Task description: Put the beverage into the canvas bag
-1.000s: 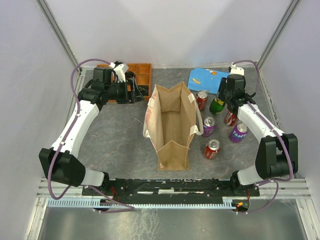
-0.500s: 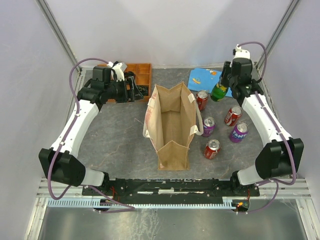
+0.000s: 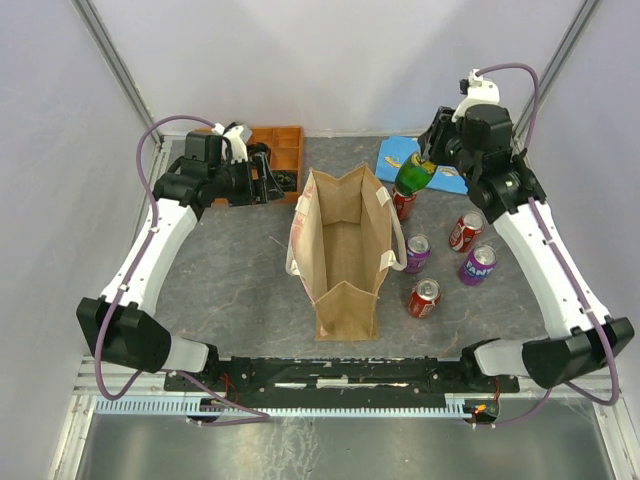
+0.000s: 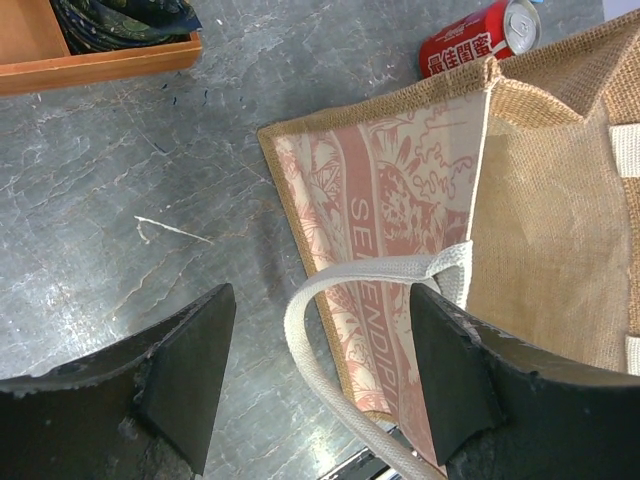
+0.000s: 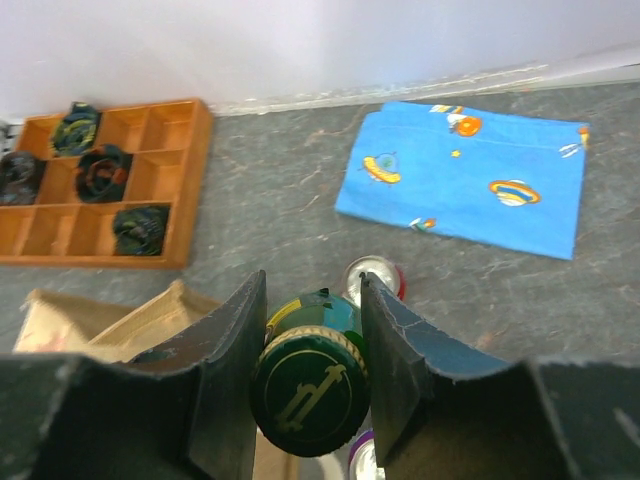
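The tan-brown canvas bag (image 3: 340,250) stands open in the middle of the table, with white loop handles. My right gripper (image 3: 428,160) is shut on a green bottle (image 3: 411,173) by its neck and holds it in the air just right of the bag's far end; the right wrist view shows the bottle's cap (image 5: 308,393) between the fingers and the bag's corner (image 5: 130,325) below left. My left gripper (image 3: 270,185) is open and empty left of the bag; the left wrist view shows the bag's printed side (image 4: 400,220) and a handle (image 4: 340,290) between the fingers.
An orange compartment tray (image 3: 280,150) with dark items stands at the back left. A blue cloth (image 3: 405,152) lies at the back right. Red cans (image 3: 466,231) (image 3: 425,297) (image 3: 403,203) and purple cans (image 3: 478,263) (image 3: 417,252) stand right of the bag.
My right arm has lifted the green bottle from among the cans and carried it left, toward the bag's far end. The left arm has not moved.
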{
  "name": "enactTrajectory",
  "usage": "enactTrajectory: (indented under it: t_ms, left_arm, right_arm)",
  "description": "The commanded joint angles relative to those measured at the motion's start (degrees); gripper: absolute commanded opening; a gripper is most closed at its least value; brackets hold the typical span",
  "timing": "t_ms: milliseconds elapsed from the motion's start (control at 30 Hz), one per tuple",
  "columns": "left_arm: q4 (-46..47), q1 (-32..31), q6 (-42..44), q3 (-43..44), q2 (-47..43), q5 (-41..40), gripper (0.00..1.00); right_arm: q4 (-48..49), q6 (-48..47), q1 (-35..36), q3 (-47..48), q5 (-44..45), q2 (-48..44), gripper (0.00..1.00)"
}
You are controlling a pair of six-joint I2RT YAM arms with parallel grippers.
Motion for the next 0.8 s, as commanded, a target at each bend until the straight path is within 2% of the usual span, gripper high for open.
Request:
enactTrajectory:
  t_ms: [0, 200, 467, 767]
  left_arm:
    - [-0.65, -0.73, -0.03, 4.20, -0.53, -0.68, 0.77]
    - [-2.19, -2.10, 0.43, 6.82, 0.72, -1.26, 0.76]
    - [-1.37, -2.76, 0.38, 7.29, 1.96, -1.67, 0.76]
    - [-1.29, -3.49, 0.15, 9.37, 3.04, -1.37, 0.77]
  right_arm:
    - [5.97, 4.98, 2.62, 5.14, -1.69, -7.05, 0.00]
    - [6.15, 7.22, 6.40, 6.68, -2.48, -8.37, 0.00]
    - [6.29, 6.74, 10.84, 12.29, -3.82, -4.63, 0.00]
    - [9.26, 5.73, 15.87, 9.25, -2.45, 0.02, 0.00]
